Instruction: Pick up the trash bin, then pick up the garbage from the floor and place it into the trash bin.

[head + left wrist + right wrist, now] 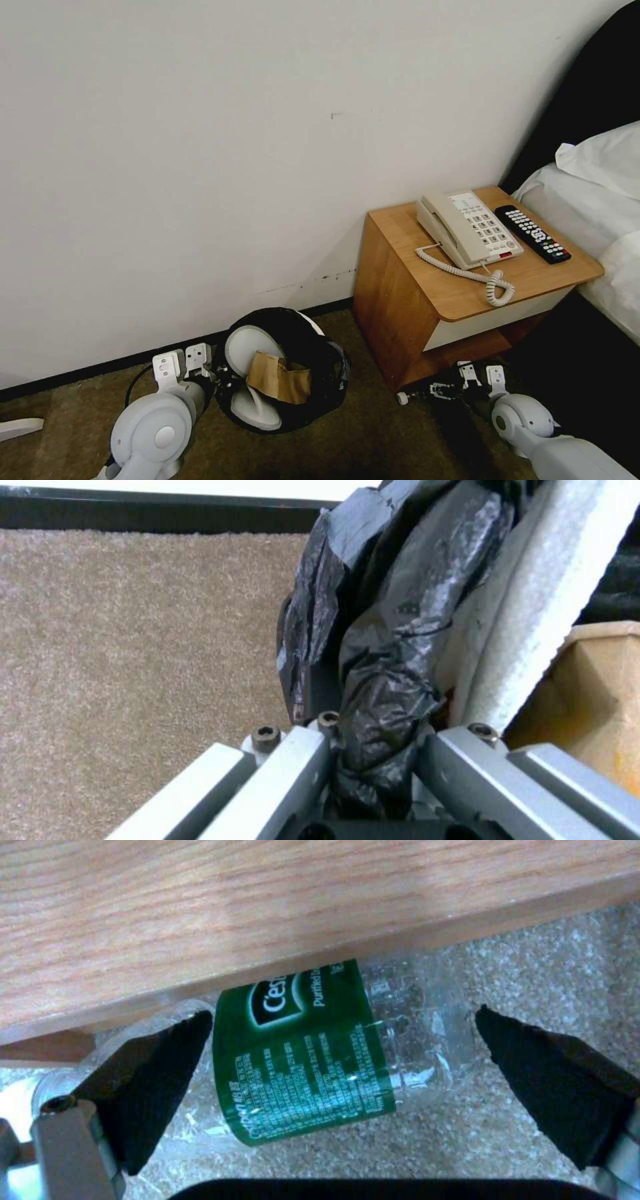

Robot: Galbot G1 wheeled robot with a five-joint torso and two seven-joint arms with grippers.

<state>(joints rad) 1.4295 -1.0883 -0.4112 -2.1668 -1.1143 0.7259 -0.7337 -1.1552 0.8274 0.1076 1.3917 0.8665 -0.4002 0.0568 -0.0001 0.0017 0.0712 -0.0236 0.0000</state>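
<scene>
The trash bin (pixel 283 370), round and white with a crinkly black liner, stands upright on the carpet (pixel 373 440) near the wall's baseboard. Inside it are a flat white slipper (pixel 250 377) and a brown cardboard piece (pixel 280 379). The left gripper (pixel 373 760) has its fingers clamped on the bin's bagged rim. At the nightstand's (pixel 467 287) lower front edge a clear plastic bottle (pixel 313 1050) with a green label lies on the carpet, between the spread fingers of the right gripper (pixel 343 1060).
</scene>
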